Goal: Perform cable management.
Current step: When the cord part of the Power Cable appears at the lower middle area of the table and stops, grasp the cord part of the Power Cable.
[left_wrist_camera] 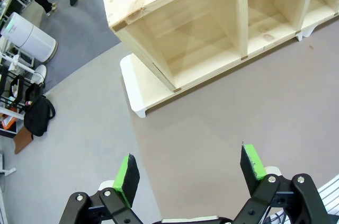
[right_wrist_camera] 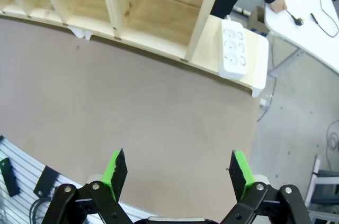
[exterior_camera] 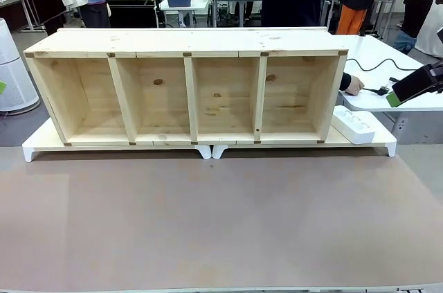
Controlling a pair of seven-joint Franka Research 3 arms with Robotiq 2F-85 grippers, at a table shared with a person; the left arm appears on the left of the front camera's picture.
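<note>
A: How far is the cable management, as far as one can judge?

B: It seems to be at the very beginning. The cable (exterior_camera: 374,61) lies in loose curves on the white counter (exterior_camera: 367,47), at about three o'clock from the wooden shelf (exterior_camera: 187,50) and well apart from both arms. Its plug (exterior_camera: 379,90) lies just beside the person's hand (exterior_camera: 354,85) — whether the hand touches it, one cannot tell.

A: And the power strip?

B: The power strip (exterior_camera: 353,125) lies on the white board (exterior_camera: 41,144) under the shelf, at the shelf's four o'clock corner. In the right wrist view its sockets look free. So nothing is plugged or routed yet. Probably all the work is left: to bring the cable over, to lead it along the shelf, to make it tidy.

A: How do the arms stand?

B: The left tool (left_wrist_camera: 189,168) hangs high over the brown counter (left_wrist_camera: 238,113), its fingers spread wide with nothing between them. The left end of the shelf is at its twelve o'clock. The right tool (right_wrist_camera: 177,168) is spread wide and empty too, and it looks down on the bare brown counter. In its view the power strip is at about one o'clock, and the cable is farther off in nearly the same direction.

A: So neither arm is at work?

B: It looks so — both seem to be in a ready pose, neither one near the cable.
</note>
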